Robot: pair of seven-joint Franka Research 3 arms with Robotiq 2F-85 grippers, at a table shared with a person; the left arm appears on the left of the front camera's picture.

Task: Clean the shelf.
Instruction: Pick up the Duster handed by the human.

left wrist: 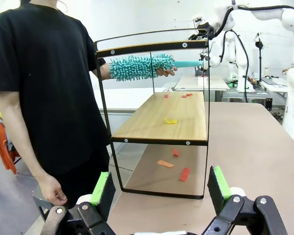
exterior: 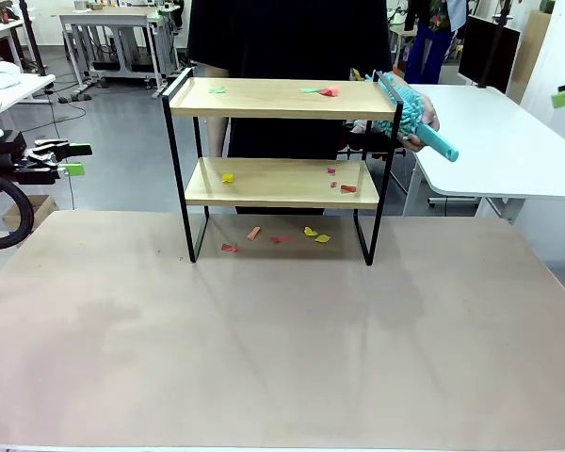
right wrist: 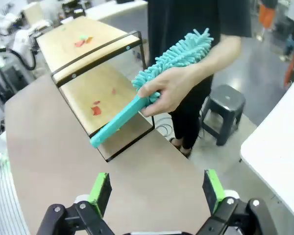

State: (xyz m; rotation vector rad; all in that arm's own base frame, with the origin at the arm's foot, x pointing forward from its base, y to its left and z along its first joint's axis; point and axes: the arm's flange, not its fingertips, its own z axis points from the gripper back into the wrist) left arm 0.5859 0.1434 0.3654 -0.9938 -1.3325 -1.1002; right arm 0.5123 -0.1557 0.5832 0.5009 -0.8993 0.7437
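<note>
The shelf (exterior: 264, 98) stands at the far middle of the brown table, with small coloured paper scraps (exterior: 229, 177) on both boards and on the table under it. A person in black stands behind it and holds a teal fluffy duster (exterior: 410, 118) at the shelf's right end, level with the top board. My left gripper (exterior: 73, 159) hangs open off the table's left side, well away from the shelf. In the left wrist view the shelf (left wrist: 161, 122) is seen end-on beyond my open left gripper (left wrist: 160, 186). The right gripper (right wrist: 155, 191) is open and empty, to the right of the duster (right wrist: 179, 51) and the person's hand.
A white table (exterior: 508, 141) stands to the right behind the brown table (exterior: 282, 358). A grey stool (right wrist: 225, 105) sits on the floor by the person. The near half of the brown table is bare. My right arm (left wrist: 284, 19) rises beyond the shelf in the left wrist view.
</note>
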